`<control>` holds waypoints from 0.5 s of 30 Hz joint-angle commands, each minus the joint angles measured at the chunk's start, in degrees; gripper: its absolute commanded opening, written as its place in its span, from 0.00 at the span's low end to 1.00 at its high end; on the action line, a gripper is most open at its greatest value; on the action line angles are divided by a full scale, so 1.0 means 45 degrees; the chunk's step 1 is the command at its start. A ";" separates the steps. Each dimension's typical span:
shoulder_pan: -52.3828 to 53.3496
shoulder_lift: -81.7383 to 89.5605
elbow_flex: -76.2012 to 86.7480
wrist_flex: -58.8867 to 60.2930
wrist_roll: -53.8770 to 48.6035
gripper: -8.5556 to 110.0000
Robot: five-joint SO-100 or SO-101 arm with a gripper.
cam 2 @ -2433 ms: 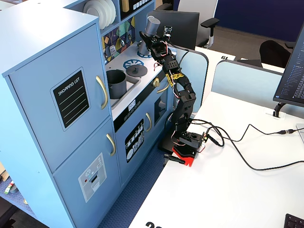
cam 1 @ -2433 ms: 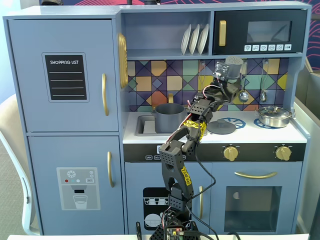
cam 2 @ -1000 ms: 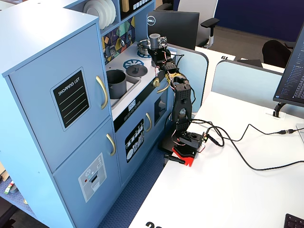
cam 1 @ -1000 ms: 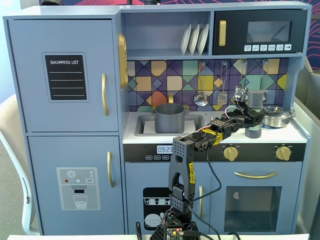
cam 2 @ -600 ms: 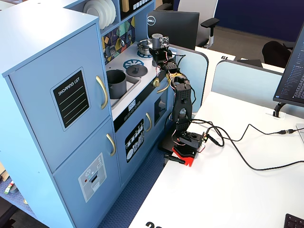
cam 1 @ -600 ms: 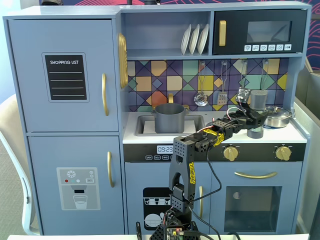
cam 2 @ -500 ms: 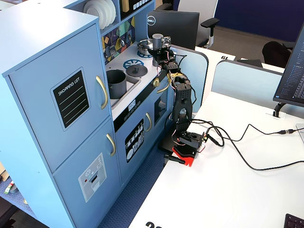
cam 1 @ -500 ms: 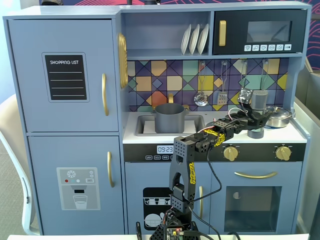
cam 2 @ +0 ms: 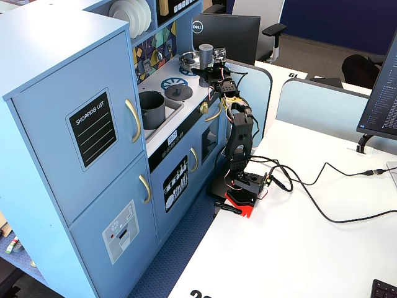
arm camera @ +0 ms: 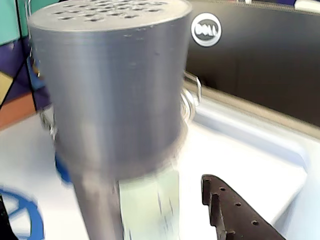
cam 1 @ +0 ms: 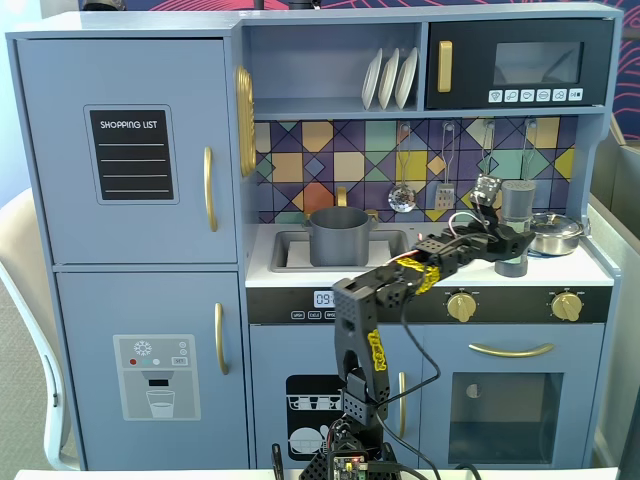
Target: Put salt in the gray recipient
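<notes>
A: While the arm reaches out over the right half of the toy kitchen counter (cam 1: 300, 272), where's the salt (cam 1: 515, 226)?

B: Standing upright near the right end of the counter in a fixed view, close in front of the shiny steel pan (cam 1: 553, 233). The gripper (cam 1: 500, 243) is right up against its left side, low on the body.

A: Is it clamped on?

B: Hard to call. In the wrist view the salt (arm camera: 112, 100) fills most of the picture, perforated top upward, pale green label on the lower part. One dark finger (arm camera: 232, 212) shows to its lower right, apart from the shaker with bare white counter between. The other finger is at the very left edge and barely visible. So I cannot tell whether the fingers are pressing on it or merely flank it.

A: And the gray recipient (cam 1: 338, 235)?

B: Sitting in the sink (cam 1: 291, 250), well off to the left of the salt in that fixed view. The arm's forearm stretches between the two.

A: The other fixed view?

B: Same story from the side: salt (cam 2: 206, 54) upright at the far end of the counter, the gripper (cam 2: 209, 69) at its base, the recipient (cam 2: 152, 109) nearer the camera, with a flat gray lid (cam 2: 178, 92) lying on the counter between them.
</notes>
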 commanded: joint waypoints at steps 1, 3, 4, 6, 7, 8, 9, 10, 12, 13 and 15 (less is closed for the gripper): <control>0.0156 0.3594 0.0957 0.1738 0.0000 0.51; -0.0020 0.5176 0.1816 0.3066 0.0020 0.46; -0.0137 0.5957 0.2227 0.3789 -0.0176 0.42; -0.0566 0.7480 0.3164 0.5254 -0.0566 0.31; -0.0918 0.8184 0.3613 0.6055 -0.0937 0.24; -0.1406 0.8809 0.4062 0.6875 -0.1641 0.14; -0.1875 0.9414 0.4570 0.7520 -0.2266 0.09; -0.2441 1.0000 0.5137 0.7930 -0.2383 0.07; -0.3789 1.1172 0.6406 0.8457 -0.1953 0.07; -0.4434 1.1738 0.6992 0.8789 -0.1855 0.07; -0.5703 1.2813 0.8105 0.9570 -0.1855 0.07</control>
